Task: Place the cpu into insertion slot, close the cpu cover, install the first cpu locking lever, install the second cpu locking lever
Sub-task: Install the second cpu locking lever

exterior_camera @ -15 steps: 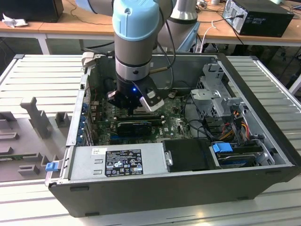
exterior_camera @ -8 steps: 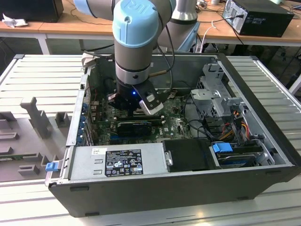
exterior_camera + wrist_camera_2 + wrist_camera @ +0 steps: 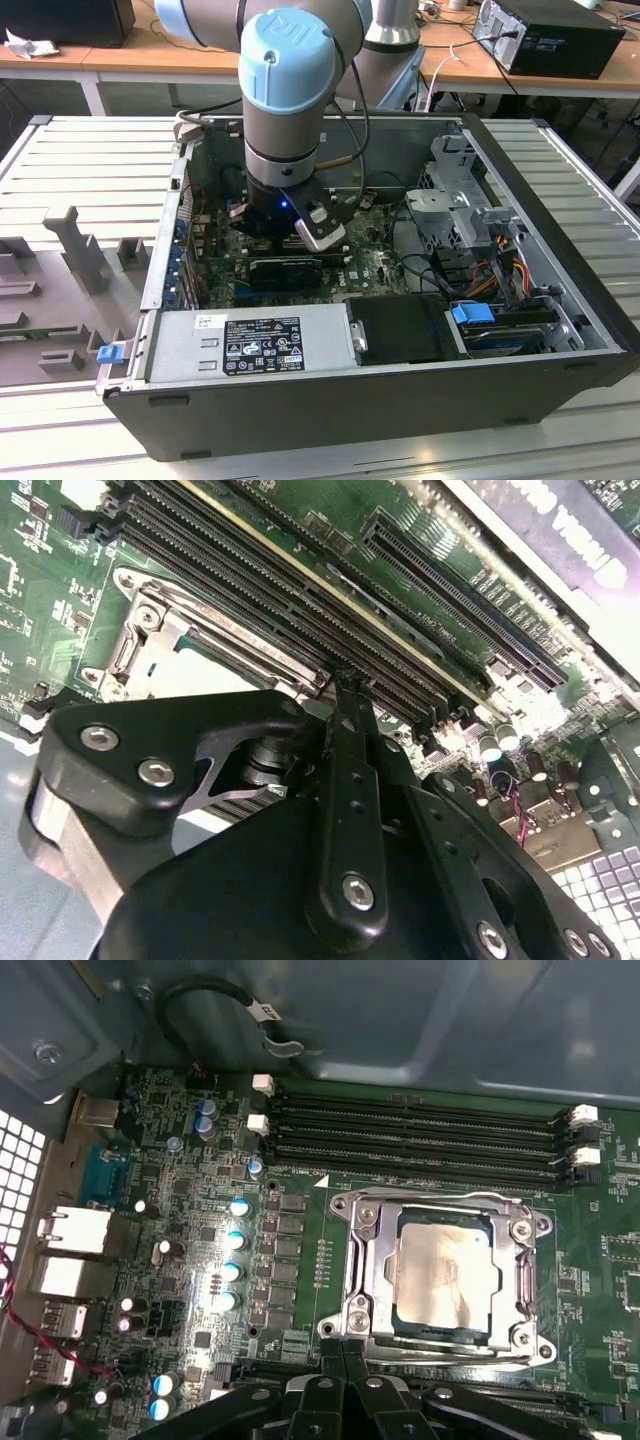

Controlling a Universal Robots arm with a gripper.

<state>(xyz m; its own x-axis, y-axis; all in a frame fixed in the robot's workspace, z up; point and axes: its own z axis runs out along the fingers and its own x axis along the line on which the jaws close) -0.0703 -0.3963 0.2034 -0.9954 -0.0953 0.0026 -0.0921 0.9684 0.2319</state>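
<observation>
We see the black two-fingered claw (image 3: 345, 1355) with its fingers (image 3: 345, 720) pressed together, holding nothing, tips just at the near edge of the CPU socket. In the first wrist view the cpu (image 3: 445, 1272), a small flat square chip with a pale grey metal top, lies seated in the socket. The cpu cover (image 3: 365, 1260), a thin silvery square frame plate with an open centre, lies flat around the chip. Beyond the socket's far edge we see four long black memory slots (image 3: 420, 1135) on the green motherboard (image 3: 180, 1220). In the exterior view the grey-and-blue robot arm (image 3: 290, 90) reaches down into the open dark grey computer case (image 3: 560, 220).
</observation>
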